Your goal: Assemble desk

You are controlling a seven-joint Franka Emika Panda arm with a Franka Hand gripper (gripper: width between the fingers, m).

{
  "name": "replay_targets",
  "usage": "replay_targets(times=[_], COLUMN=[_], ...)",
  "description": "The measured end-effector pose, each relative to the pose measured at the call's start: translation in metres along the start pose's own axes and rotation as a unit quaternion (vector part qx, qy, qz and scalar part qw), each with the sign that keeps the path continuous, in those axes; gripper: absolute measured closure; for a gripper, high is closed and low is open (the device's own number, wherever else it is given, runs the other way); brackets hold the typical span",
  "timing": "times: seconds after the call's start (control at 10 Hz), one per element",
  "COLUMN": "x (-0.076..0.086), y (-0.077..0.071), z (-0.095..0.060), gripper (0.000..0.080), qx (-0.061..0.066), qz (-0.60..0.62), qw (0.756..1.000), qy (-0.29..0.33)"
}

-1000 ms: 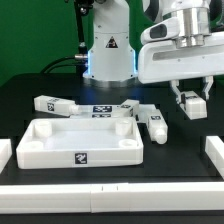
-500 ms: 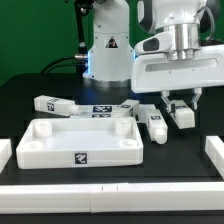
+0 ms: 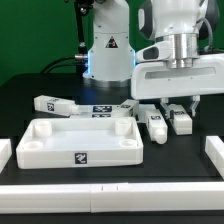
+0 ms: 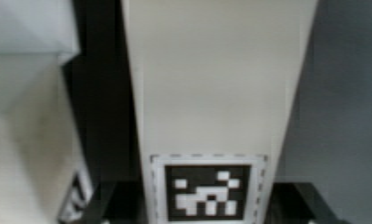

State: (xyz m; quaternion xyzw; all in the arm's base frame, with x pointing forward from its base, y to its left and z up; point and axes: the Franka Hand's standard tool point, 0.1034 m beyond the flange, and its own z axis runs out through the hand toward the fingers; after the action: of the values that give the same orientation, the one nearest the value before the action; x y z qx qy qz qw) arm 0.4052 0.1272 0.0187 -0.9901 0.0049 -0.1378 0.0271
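The claw is partway closed, its two fingers clamped on the sides of the held leg, a white square post. In the wrist view that post runs lengthwise between the dark pads, with its black-and-white tag at the clamped end. The post sits low at the black table; whether it touches, I cannot tell. Just beside it, at the claw's 9 o'clock in the exterior view, lies a second leg. A third leg lies at 10 o'clock, near the marker board. The tabletop, rim up, rests at 8 o'clock, well apart from the claw. A fourth leg lies beyond it, far out at 9 o'clock. The arm's base stands at 11 o'clock.
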Motion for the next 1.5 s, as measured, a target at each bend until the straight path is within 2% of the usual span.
replay_targets(times=[0.2, 0.4, 0.5, 0.9, 1.0, 1.1, 1.2, 1.3, 1.5], x=[0.0, -0.009, -0.011, -0.011, -0.011, -0.005, 0.008, 0.022, 0.036], y=[0.001, -0.02, -0.024, -0.021, -0.021, -0.019, -0.013, -0.001, 0.029], z=[0.0, 0.0, 0.0, 0.001, 0.001, -0.008, -0.021, -0.033, -0.037], gripper=[0.0511, 0.0511, 0.0511, 0.0511, 0.0326, 0.0211, 0.0211, 0.0162, 0.0153], qx=[0.0, 0.003, 0.002, 0.001, 0.001, 0.003, 0.006, 0.007, 0.0], qz=[-0.001, 0.006, 0.006, 0.005, 0.004, -0.002, -0.007, -0.01, -0.016], qw=[1.0, 1.0, 1.0, 1.0, 1.0, 1.0, 1.0, 1.0, 1.0], qy=[-0.001, -0.003, -0.001, -0.002, -0.004, -0.013, -0.019, -0.019, -0.013])
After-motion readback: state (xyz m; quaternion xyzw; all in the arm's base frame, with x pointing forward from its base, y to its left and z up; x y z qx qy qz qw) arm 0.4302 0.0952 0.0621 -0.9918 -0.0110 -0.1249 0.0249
